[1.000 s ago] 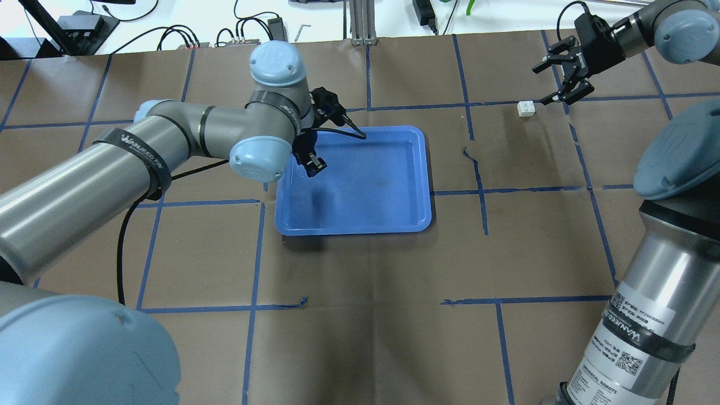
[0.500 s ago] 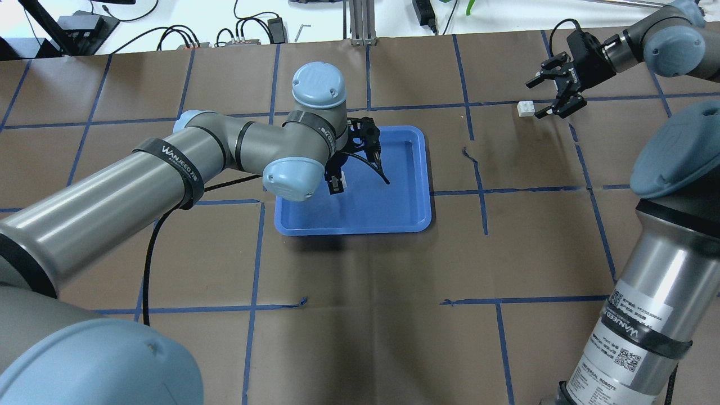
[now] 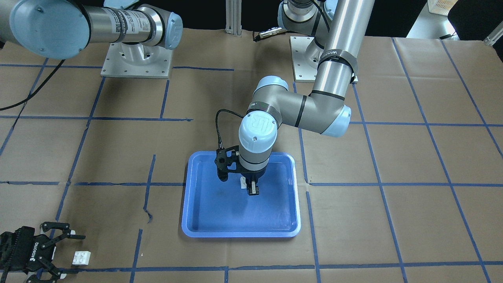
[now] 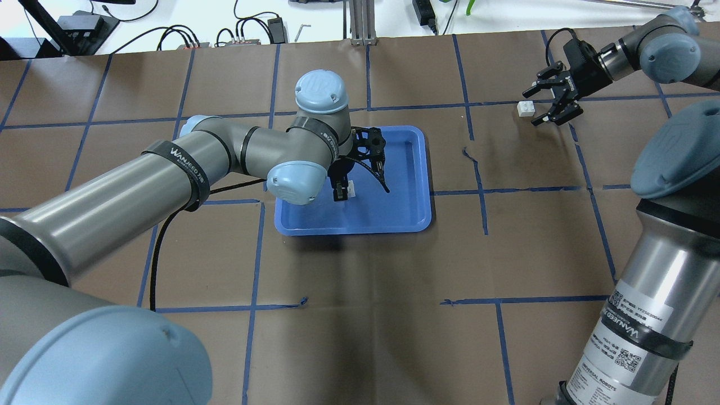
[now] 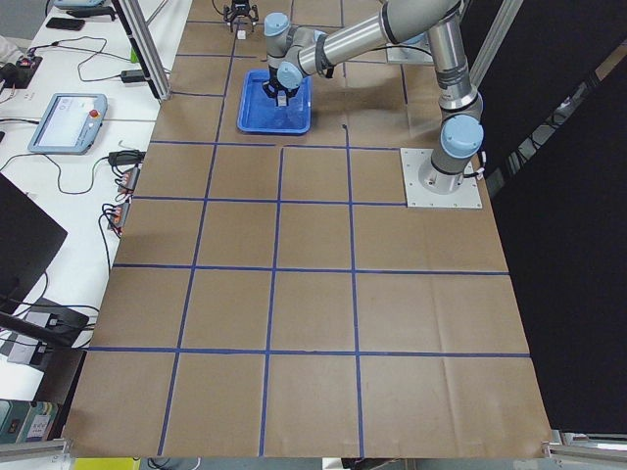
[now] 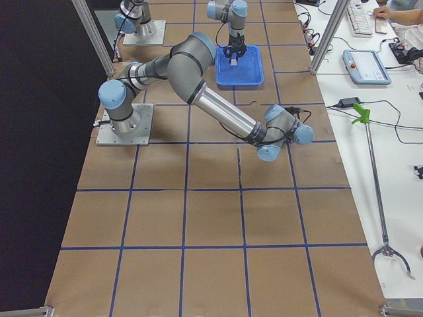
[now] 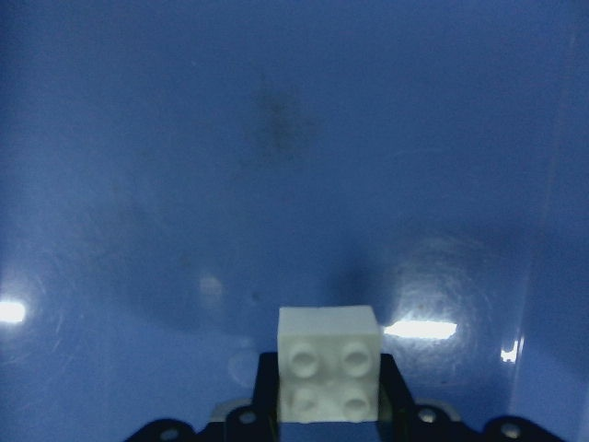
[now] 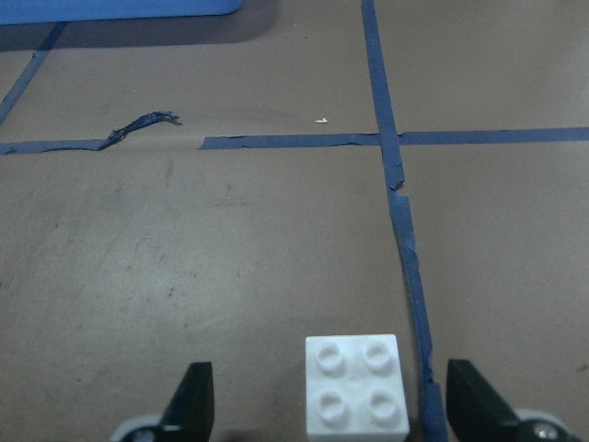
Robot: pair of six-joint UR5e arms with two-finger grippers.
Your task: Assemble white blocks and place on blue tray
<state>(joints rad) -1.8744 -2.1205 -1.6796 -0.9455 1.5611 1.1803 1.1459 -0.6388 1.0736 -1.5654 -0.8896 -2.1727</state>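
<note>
My left gripper (image 4: 343, 192) is shut on one white block (image 4: 350, 189) and holds it low over the middle of the blue tray (image 4: 394, 214). The left wrist view shows this block (image 7: 329, 359) between the fingers, studs toward the camera, above the tray floor (image 7: 276, 138). The second white block (image 4: 526, 108) lies on the brown paper at the far right. My right gripper (image 4: 531, 107) is open with a finger on each side of it. The right wrist view shows that block (image 8: 356, 384) between the fingers (image 8: 193, 403), untouched.
The table is covered in brown paper with a blue tape grid; a torn piece of tape (image 4: 471, 157) lies between tray and right block. Cables and boxes (image 4: 242, 34) line the far edge. The left arm's wrist (image 4: 295, 180) overhangs the tray's left rim.
The left gripper has moved right from the tray's left edge to its middle, carrying its block. The right gripper has moved down so its open fingers now straddle the other block.
</note>
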